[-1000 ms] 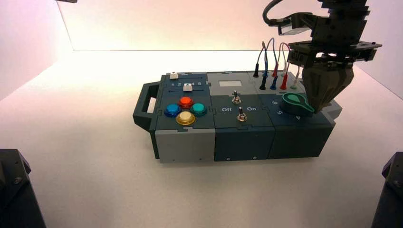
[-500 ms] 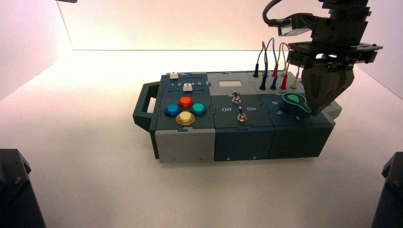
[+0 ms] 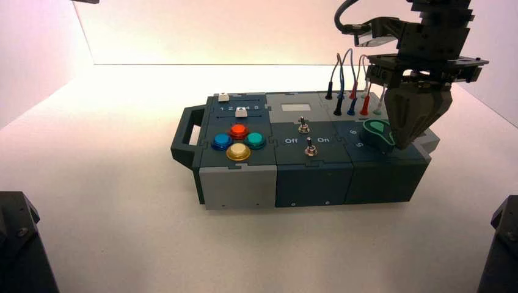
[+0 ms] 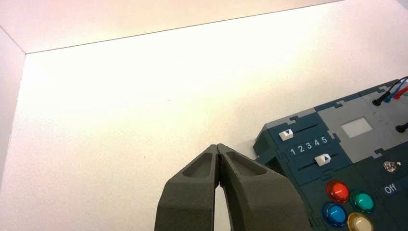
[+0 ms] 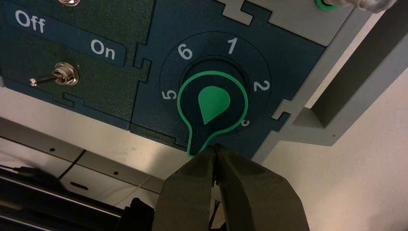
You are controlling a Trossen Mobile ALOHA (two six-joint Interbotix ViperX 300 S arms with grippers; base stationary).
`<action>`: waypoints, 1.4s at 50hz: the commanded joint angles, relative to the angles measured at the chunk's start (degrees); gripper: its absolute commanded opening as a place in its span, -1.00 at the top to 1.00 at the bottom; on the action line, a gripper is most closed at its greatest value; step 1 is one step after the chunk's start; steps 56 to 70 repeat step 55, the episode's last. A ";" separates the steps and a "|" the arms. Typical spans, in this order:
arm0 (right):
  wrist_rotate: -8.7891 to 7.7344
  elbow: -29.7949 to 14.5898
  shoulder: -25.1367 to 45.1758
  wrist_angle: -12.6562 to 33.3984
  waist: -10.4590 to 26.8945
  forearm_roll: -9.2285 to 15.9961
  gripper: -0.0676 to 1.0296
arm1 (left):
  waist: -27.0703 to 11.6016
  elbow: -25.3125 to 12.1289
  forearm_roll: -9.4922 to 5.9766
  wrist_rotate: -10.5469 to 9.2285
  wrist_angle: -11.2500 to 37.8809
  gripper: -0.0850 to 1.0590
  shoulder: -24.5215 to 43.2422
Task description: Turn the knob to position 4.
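Your right gripper [image 5: 217, 153] has its fingers pressed together, holding nothing, with the tips just beside the pointer tip of the knob [image 5: 212, 109]. The knob sits at the right end of the box [image 3: 311, 177]; its pointer lies between the printed 5 and 3, covering position 4, which you cannot see. The box rests on a white table [image 3: 122, 201] enclosed by pale walls. Your right arm reaches down from above, the gripper pointing steeply at the box's right end. Your left gripper [image 4: 219, 150], also pressed together and empty, hangs over the table left of the box
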 commanded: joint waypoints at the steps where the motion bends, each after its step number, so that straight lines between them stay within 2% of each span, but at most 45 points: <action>1: 0.00 -0.44 -0.53 0.09 0.26 0.09 0.92 | -0.26 -1.49 0.09 0.00 -0.62 0.91 0.18; 17: 1.05 -0.26 -1.93 1.23 -0.26 -2.29 0.92 | -0.35 -1.32 0.09 0.00 -0.62 0.91 0.18; 19: 1.23 -0.79 -4.22 2.99 -0.26 -2.11 0.92 | -0.26 -1.23 0.09 0.00 -0.53 0.91 0.18; 26: 1.32 -1.58 -8.44 4.83 0.00 -1.41 0.92 | -0.26 -1.32 0.18 0.00 -0.62 0.91 0.18; 37: 1.05 -1.58 -14.50 4.39 0.53 -0.44 0.92 | -0.26 -1.23 0.53 0.62 -0.62 0.91 0.44; 41: 0.62 -1.41 -14.59 3.78 0.70 -0.35 0.92 | -0.26 -1.32 0.53 0.70 -0.62 0.91 0.70; 70: 0.70 -1.14 -13.10 2.90 1.76 -0.09 0.92 | -0.18 -1.49 0.62 0.79 -0.79 0.91 2.46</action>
